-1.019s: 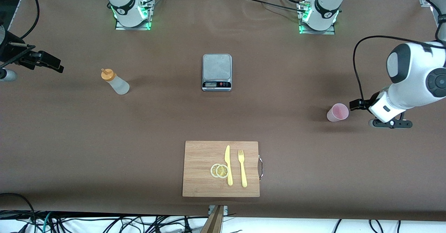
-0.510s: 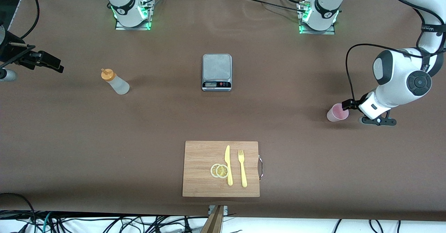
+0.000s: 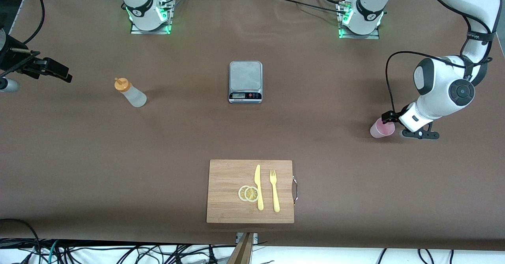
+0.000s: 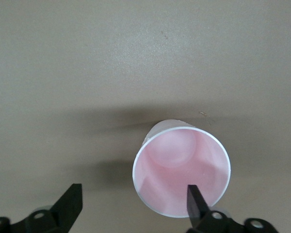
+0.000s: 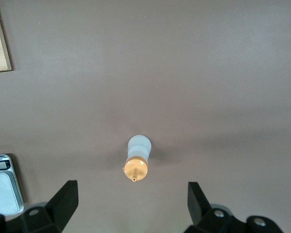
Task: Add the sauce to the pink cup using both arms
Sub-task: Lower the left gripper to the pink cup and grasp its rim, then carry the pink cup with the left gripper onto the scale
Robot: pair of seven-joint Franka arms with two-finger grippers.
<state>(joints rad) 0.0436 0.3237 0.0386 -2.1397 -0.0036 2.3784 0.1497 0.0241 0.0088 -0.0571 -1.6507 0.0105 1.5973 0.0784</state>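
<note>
Brown matting covers the wide surface [image 3: 189,137], along whose upper edge the two arm bases are mounted. Nearest the front camera a wooden cutting board [image 3: 229,201] is laid, carrying a yellow knife [image 3: 258,187], a yellow fork [image 3: 274,191] and two lemon slices [image 3: 248,193]. A kitchen scale [image 3: 245,81] is set farther from the camera, between the bases.

Toward the right arm's end the sauce [image 3: 131,92] is seen standing upright, untouched. The right gripper [image 5: 131,204] is held high over it, fingers spread wide and empty, and the arm appears to be waiting.

Toward the left arm's end the pink cup [image 3: 382,128] is found upright and empty. The left gripper [image 4: 133,204] is brought low at the cup, its fingers [image 4: 196,201] wide apart; one is seen in front of the rim, the other well clear, so the cup is judged off-centre between them. Nothing is held yet.

For a sound grasp, the gripper should be shifted until the cup is centred, lowered so the wall is caught below the rim, and closed gently, since thin plastic is likely to deform or tip under an uneven push.
</note>
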